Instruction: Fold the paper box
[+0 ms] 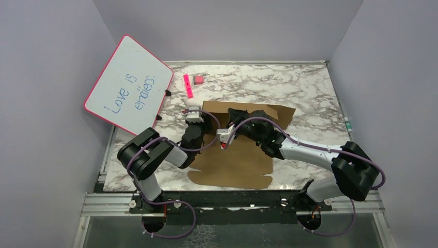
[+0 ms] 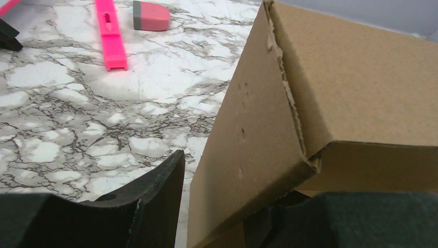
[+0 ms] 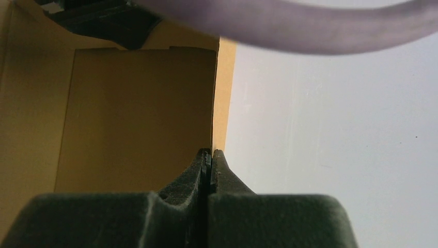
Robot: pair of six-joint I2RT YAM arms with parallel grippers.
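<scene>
The paper box (image 1: 232,163) is brown cardboard lying mid-table, its back part folded up and its front flaps flat. My left gripper (image 1: 200,114) is at the box's left wall. In the left wrist view that gripper (image 2: 232,181) is open and straddles the wall (image 2: 248,139): one finger (image 2: 155,199) stands outside with a sliver of table between it and the cardboard, the other is inside the box. My right gripper (image 1: 233,116) reaches into the raised back part. Its fingers (image 3: 210,151) are pressed together on the upright edge of a cardboard flap (image 3: 137,113).
A pink-framed whiteboard (image 1: 129,85) with blue writing leans at the back left. A pink marker (image 1: 188,86) (image 2: 111,33) and a pink-grey eraser (image 1: 198,79) (image 2: 150,14) lie on the marble tabletop (image 1: 289,85) behind the box. Grey walls enclose three sides.
</scene>
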